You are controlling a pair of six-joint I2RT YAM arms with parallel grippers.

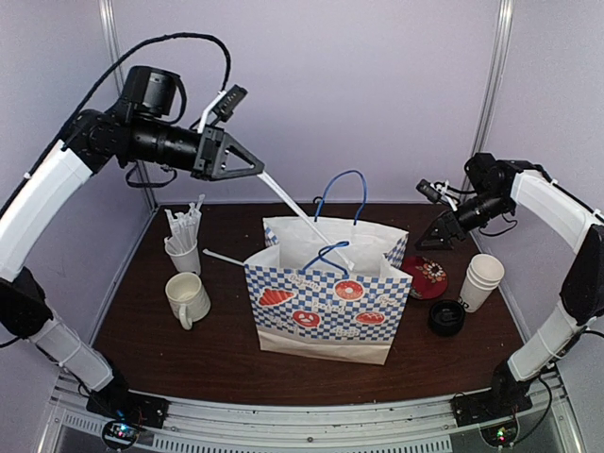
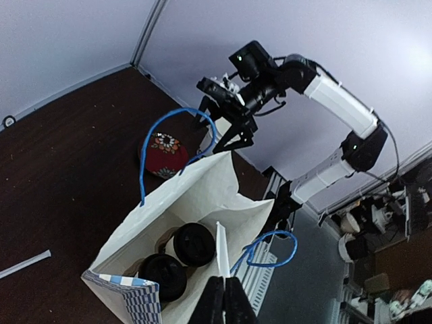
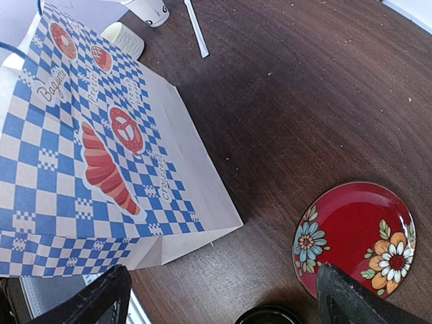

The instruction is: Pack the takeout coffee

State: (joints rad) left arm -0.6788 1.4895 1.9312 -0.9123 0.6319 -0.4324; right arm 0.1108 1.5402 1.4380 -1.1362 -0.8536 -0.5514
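Takeout coffee (image 2: 196, 243): two black-lidded cups side by side down inside the paper bag (image 1: 326, 316), dead centre of the table. Only visible from the left wrist view, looking straight into the open top.

Done so far: both lidded cups in, by the look of it. No lidded cup anywhere out on the table.

Left gripper (image 1: 255, 168): pinched tight on a wrapped straw (image 1: 302, 215), moving fast high at about 10 o'clock of the bag. Straw slanting down toward the bag mouth, lower end over or just inside the opening between the blue handles. Hard to call which.

Right gripper (image 1: 442, 231): spread wide, nothing in it, hovering at about 2 o'clock of the bag, above the red flowered plate (image 1: 425, 276).

Odds and ends on the right: stack of lidless white cups (image 1: 482, 280) at 3 o'clock of the bag, loose black lid (image 1: 445, 317) at roughly 4 o'clock. No idea whether either counts as coffee to pack.

Other clutter: cream mug (image 1: 187, 297) at 9 o'clock, cup of straws (image 1: 184, 253) at 10 o'clock, one loose straw (image 1: 224, 257) flat on the table just beside the bag's left edge.

Left to do: probably just lowering that straw in and letting go. Pretty near the finish, going by this. Pure guess though.
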